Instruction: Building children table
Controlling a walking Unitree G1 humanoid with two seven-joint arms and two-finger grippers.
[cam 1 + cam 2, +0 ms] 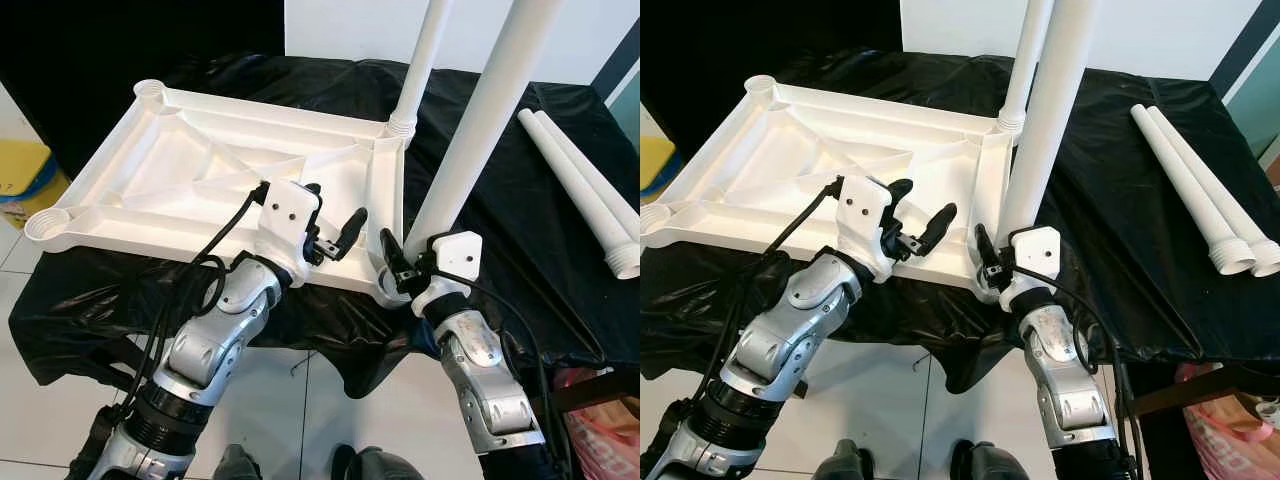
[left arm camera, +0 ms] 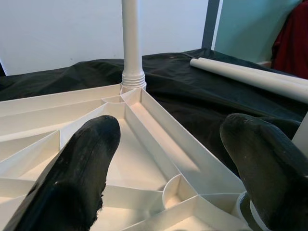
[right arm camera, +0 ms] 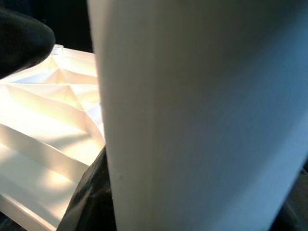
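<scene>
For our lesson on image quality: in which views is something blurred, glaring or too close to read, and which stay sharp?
Right wrist view: the white plastic table leg held in the right gripper looms close and soft, and the upturned white plastic tabletop glares yellowish. Left wrist view: the left gripper's black fingers are close but fairly sharp; the tabletop ribs are sharp. Both eye views: evenly lit and crisp.

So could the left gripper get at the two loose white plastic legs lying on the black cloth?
Probably not: the left gripper is open, but the two loose legs lie far right, beyond the upright leg the right gripper holds.
</scene>
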